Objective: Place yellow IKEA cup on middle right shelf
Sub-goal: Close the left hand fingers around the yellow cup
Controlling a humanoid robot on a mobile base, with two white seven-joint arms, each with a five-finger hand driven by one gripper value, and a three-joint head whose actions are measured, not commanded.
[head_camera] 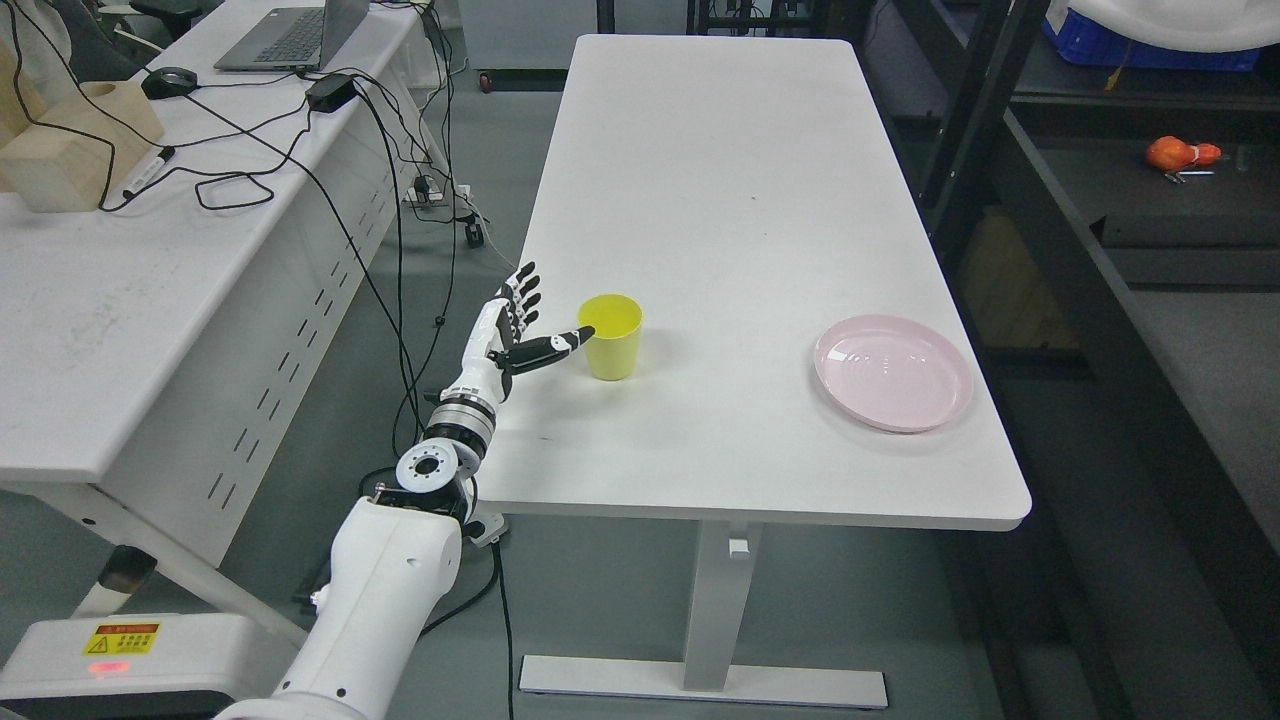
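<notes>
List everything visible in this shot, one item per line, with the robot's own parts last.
cup: 1, yellow, upright on the white table's left side
plate: 1, pink, table's right side
table: 1, white, centre
desk: 1, white, left
laptop: 1, grey, on the desk
wooden block: 1, light wood, on the desk
shelving: dark, right
orange object: 1, on the shelving
left hand: 1, black and white, fingers spread, thumb at the cup's rim
</notes>
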